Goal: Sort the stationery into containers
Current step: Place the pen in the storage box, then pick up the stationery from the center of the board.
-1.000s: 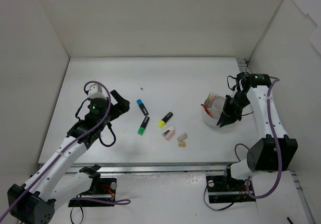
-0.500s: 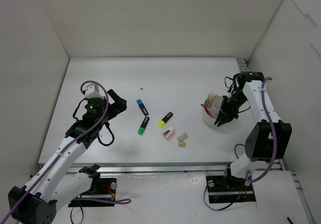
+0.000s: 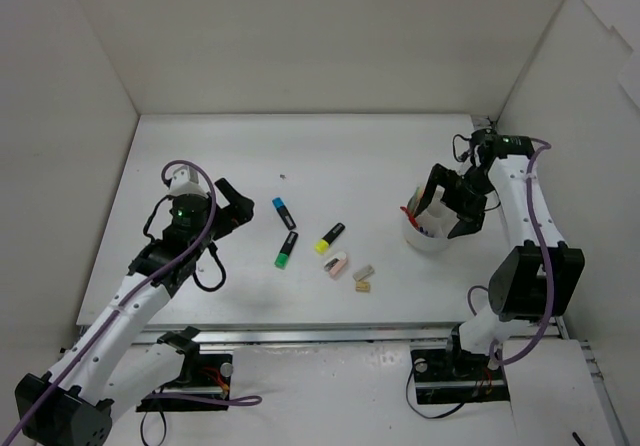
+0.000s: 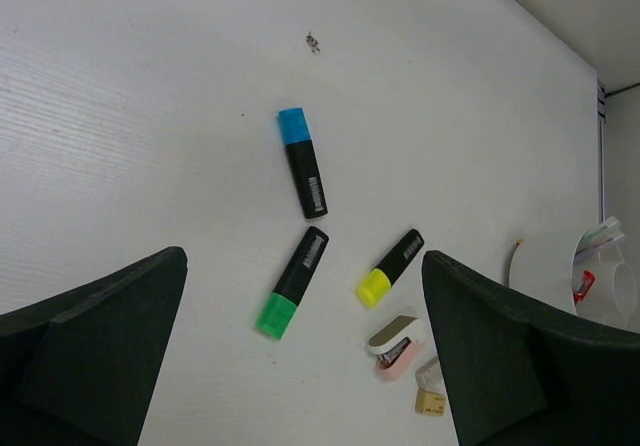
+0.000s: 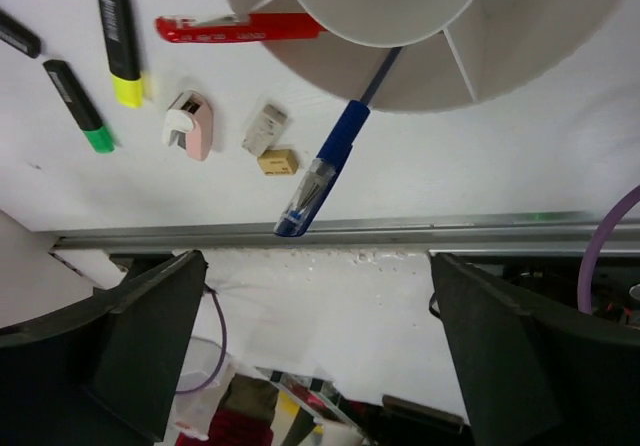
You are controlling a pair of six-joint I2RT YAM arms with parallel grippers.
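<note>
Your right end effector (image 3: 446, 209) hangs spread wide over the tub (image 3: 418, 239); your left end effector (image 3: 236, 206), likewise released, sits well left of it.

The top external camera looks down from behind the near edge of the white table (image 3: 300, 146). Both wrist cameras face downward, the right one close above the white round plastic tub (image 5: 520, 56). All three share the yellow-ended black highlighter (image 4: 390, 267).

Ahead of the right claw (image 5: 318, 259), the white tub (image 5: 520, 56) and its inner cup (image 5: 385, 6) run off the top edge; the cup hides the far end of the blue pen (image 5: 325, 171). Beyond the left claw (image 4: 302, 257), a dark speck (image 4: 313, 41) is too small to identify.
</note>
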